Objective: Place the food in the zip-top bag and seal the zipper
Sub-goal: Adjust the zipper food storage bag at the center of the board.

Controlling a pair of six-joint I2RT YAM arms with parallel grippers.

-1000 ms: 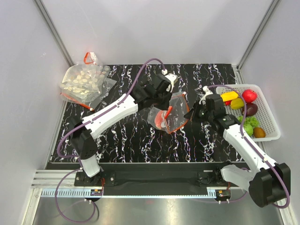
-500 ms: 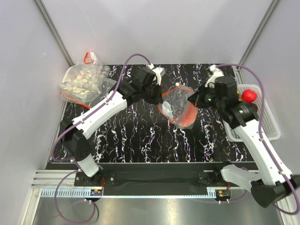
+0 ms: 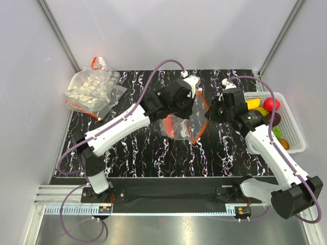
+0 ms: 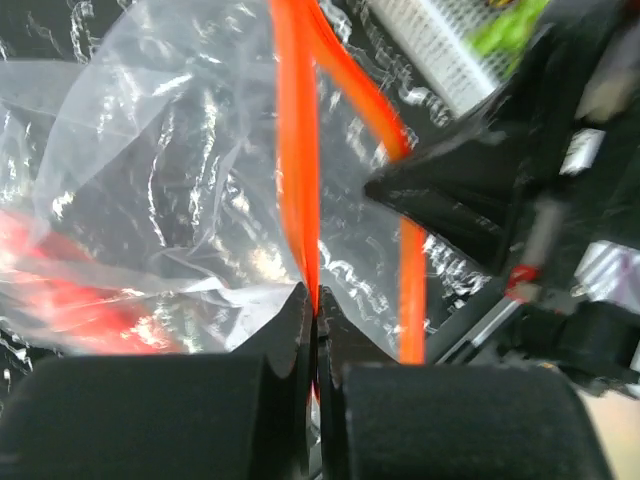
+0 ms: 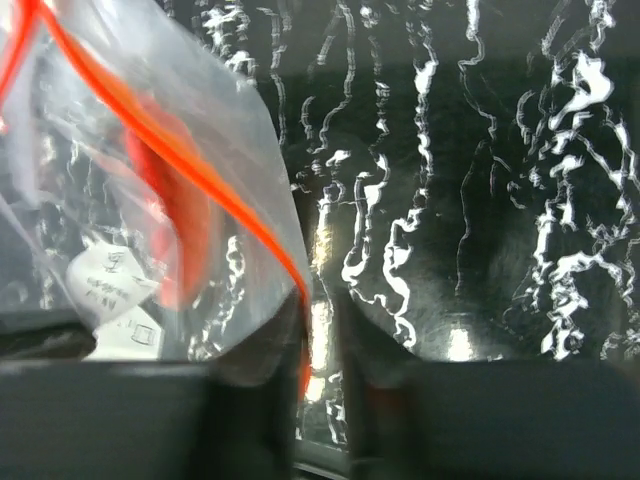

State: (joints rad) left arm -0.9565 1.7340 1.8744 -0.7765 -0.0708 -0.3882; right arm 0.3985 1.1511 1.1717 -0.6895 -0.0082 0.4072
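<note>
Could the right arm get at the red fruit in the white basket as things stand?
Probably yes. The red fruit lies uncovered at the far end of the white basket, beside the right gripper. But its jaws are at the zip-top bag, which it must leave first.

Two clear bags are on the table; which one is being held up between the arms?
The small zip-top bag with the red-orange zipper, at centre; the larger bag of whitish pieces lies untouched at far left.

White-walled lab cell [image 3: 153, 30], marbled table [image 3: 148, 148]
</note>
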